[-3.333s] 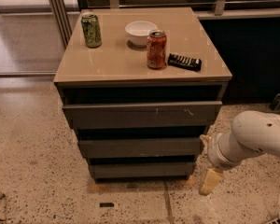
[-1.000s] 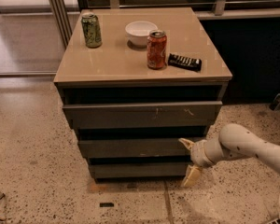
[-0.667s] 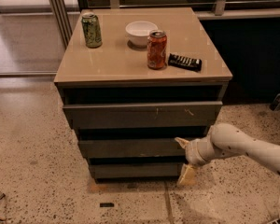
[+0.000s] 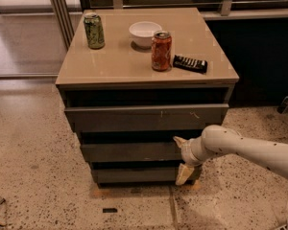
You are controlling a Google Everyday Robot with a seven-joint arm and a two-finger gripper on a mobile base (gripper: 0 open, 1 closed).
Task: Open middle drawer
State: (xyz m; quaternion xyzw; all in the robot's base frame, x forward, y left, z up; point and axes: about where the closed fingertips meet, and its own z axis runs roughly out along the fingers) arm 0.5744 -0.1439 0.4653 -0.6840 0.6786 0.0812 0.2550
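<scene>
The middle drawer (image 4: 129, 152) is a dark grey-brown flat front without a handle, set between the wider scratched top front (image 4: 144, 118) and the narrower bottom front (image 4: 134, 175). It looks closed or nearly so. My gripper (image 4: 181, 157) reaches in from the right on a white arm and sits at the right end of the middle drawer front. It is open. One pale finger (image 4: 178, 141) is at the drawer's upper edge and the other finger (image 4: 183, 174) hangs lower, in front of the bottom front.
On the cabinet's tan top (image 4: 105, 66) stand a green can (image 4: 94, 30), a white bowl (image 4: 145, 33), a red can (image 4: 161, 51) and a black snack bar. Speckled floor lies in front. A dark wall stands at the right and metal posts at the back left.
My arm has moved left and down from the cabinet's right side, bringing the gripper against the right end of the middle drawer front. The drawers have not moved.
</scene>
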